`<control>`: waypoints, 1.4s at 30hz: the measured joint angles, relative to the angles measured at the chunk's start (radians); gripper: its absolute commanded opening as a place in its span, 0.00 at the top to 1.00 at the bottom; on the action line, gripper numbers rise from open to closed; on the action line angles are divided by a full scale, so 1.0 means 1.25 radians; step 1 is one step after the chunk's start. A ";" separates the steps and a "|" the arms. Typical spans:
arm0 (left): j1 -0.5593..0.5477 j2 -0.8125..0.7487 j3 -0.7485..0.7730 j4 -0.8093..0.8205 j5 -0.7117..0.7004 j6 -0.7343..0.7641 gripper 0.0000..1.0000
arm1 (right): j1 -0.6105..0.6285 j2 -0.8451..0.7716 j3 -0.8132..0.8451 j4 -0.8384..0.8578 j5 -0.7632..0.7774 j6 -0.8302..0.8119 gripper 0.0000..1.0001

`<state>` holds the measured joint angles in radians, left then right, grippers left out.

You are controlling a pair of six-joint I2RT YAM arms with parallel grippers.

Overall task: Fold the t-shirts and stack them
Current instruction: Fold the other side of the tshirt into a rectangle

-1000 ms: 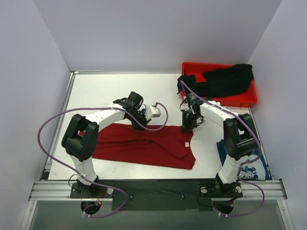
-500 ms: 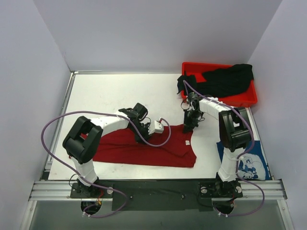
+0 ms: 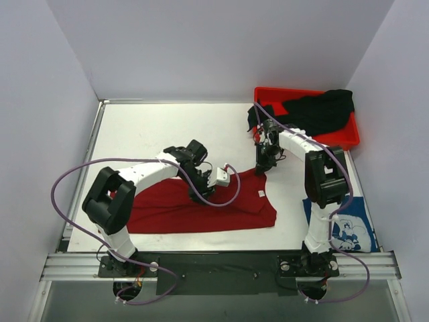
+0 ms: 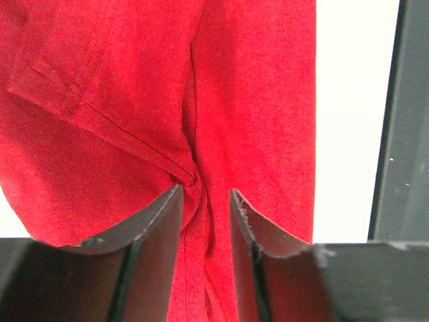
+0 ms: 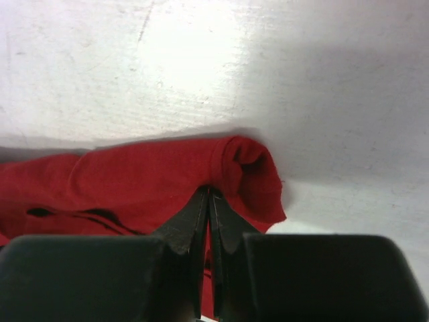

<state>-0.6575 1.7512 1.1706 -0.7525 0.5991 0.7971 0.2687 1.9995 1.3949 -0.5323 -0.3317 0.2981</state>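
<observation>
The dark red t-shirt [image 3: 174, 208] lies spread on the white table, bunched along its far edge. My left gripper [image 3: 199, 192] is over the shirt's middle. In the left wrist view [image 4: 206, 191] its jaws stand narrow with a puckered fold of the red cloth [image 4: 255, 100] between them. My right gripper [image 3: 261, 165] is at the shirt's far right corner. In the right wrist view [image 5: 210, 191] it is shut on a rolled edge of the red cloth [image 5: 134, 181]. The black t-shirt [image 3: 315, 111] lies heaped in the red tray. The blue printed t-shirt [image 3: 348, 231] lies at the near right.
The rigid red tray [image 3: 268, 94] stands at the back right corner against the wall. Grey walls close in the table on three sides. Purple cables loop from both arms, one [image 3: 228, 191] over the red shirt. Bare white table [image 3: 147, 131] shows at the back left.
My right gripper has moved back with the shirt's right corner, drawing it up. My left gripper has moved nearer and rightward over the shirt. The shirt's near edge now lies straighter.
</observation>
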 measured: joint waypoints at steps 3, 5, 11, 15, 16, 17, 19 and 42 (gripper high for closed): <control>0.002 -0.007 0.050 -0.046 0.029 0.011 0.53 | 0.000 -0.029 -0.006 0.001 -0.008 -0.017 1.00; 0.005 -0.008 0.077 -0.053 0.049 -0.003 0.53 | 0.000 -0.077 -0.032 0.005 -0.012 -0.018 1.00; 0.028 0.010 0.089 0.080 0.030 -0.218 0.50 | 0.000 -0.280 -0.180 -0.005 0.000 0.031 0.68; 0.017 0.056 0.090 0.181 0.005 -0.338 0.50 | 0.003 -0.366 -0.293 -0.020 0.009 0.074 0.63; 0.012 0.068 0.090 0.200 -0.001 -0.360 0.50 | 0.006 -0.378 -0.321 -0.023 0.008 0.087 0.63; 0.006 0.081 0.091 0.220 -0.012 -0.381 0.50 | 0.006 -0.387 -0.346 -0.026 0.008 0.099 0.63; -0.005 0.115 0.099 0.253 -0.041 -0.424 0.50 | 0.006 -0.390 -0.387 -0.026 0.005 0.121 0.65; -0.011 0.145 0.110 0.321 -0.073 -0.479 0.54 | 0.012 -0.312 -0.445 0.092 -0.081 0.197 1.00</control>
<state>-0.6716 1.9324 1.3083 -0.3515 0.5083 0.1986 0.2832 1.6096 0.8387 -0.4168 -0.4332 0.5446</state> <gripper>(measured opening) 0.241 0.010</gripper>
